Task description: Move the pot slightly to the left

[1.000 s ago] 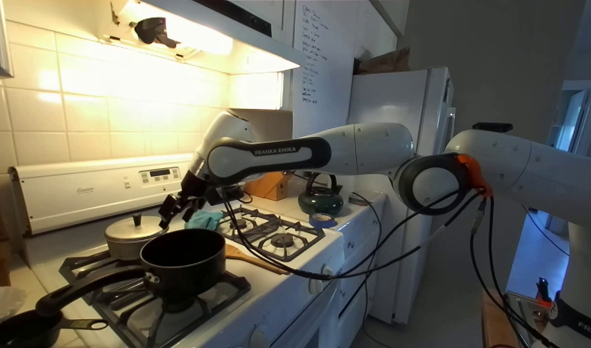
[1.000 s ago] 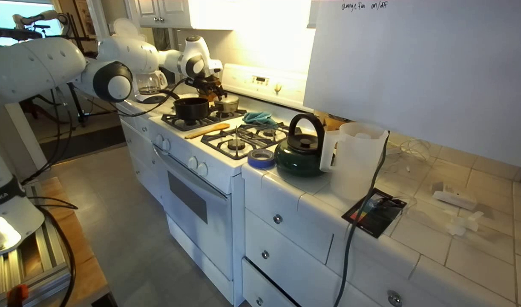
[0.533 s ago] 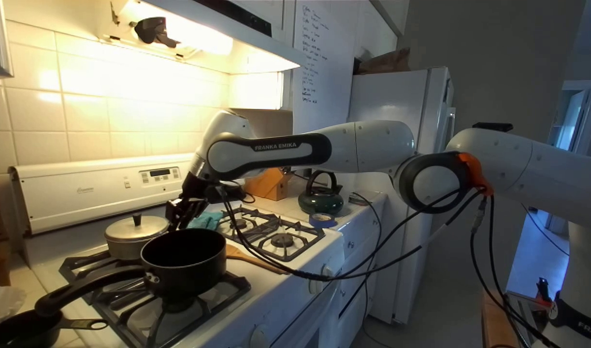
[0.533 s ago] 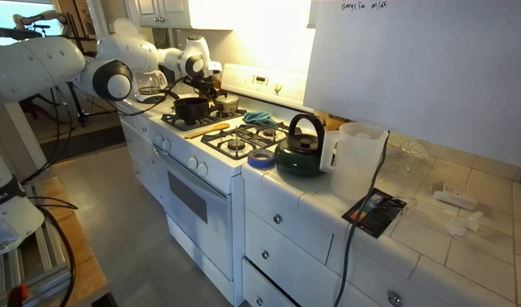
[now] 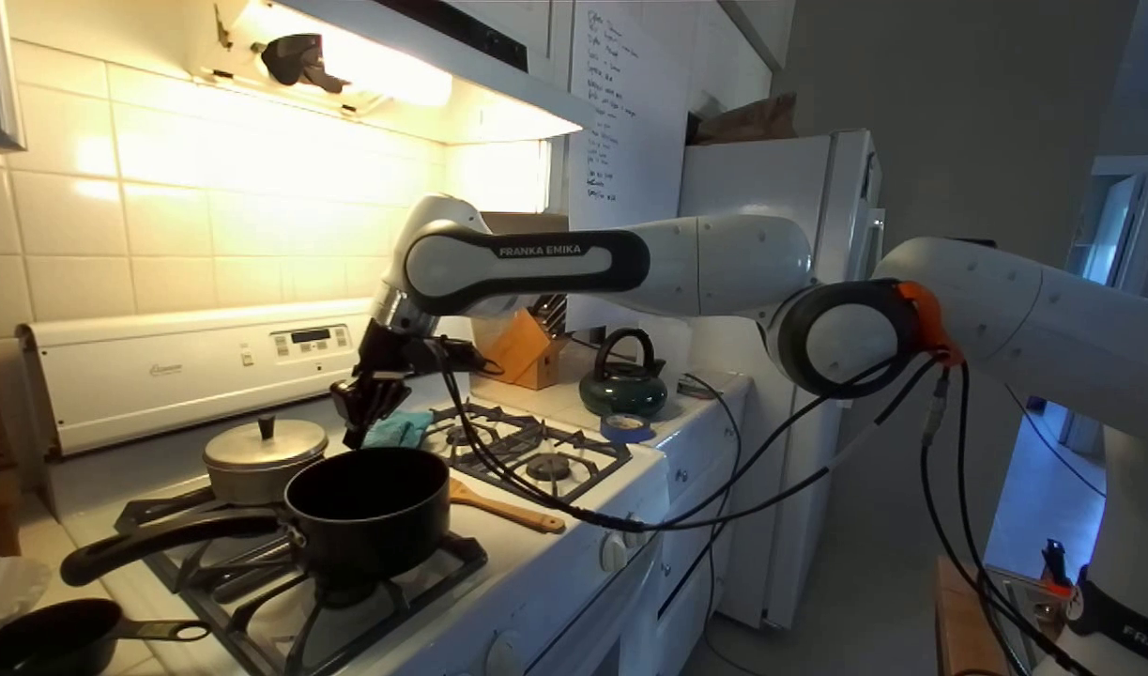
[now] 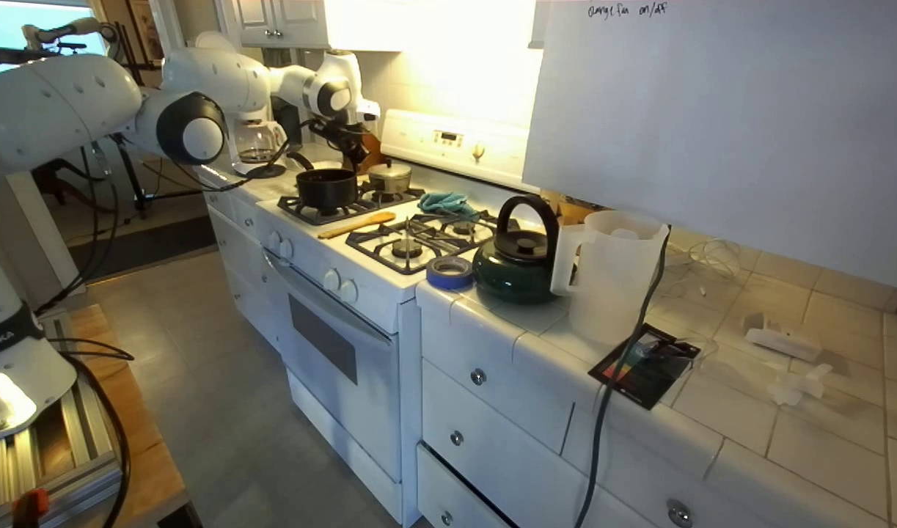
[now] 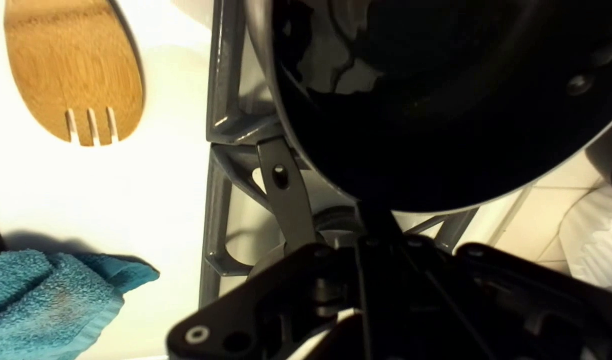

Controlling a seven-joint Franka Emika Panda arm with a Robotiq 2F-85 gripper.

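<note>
1. The black pot [image 5: 376, 535] is seen over the stove grate [image 7: 224, 80], near the lidded pot [image 5: 259, 463].
2. The gripper [image 7: 376, 210] is fully closed at the black pot's rim [image 7: 436, 211]; whether this is pinched cannot be told.

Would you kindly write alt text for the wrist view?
Seen from above, a black pot fills the upper right, the shut end effector overlapping its rim, contact unclear. At left lie a wooden utensil and a teal cloth.

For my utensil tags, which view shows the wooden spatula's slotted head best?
The wrist view: the slotted head is large there, its slots distinct. Both exterior views show the spatula small, slots unreadable; in an exterior view, the pot hides part of the slotted head.
</note>
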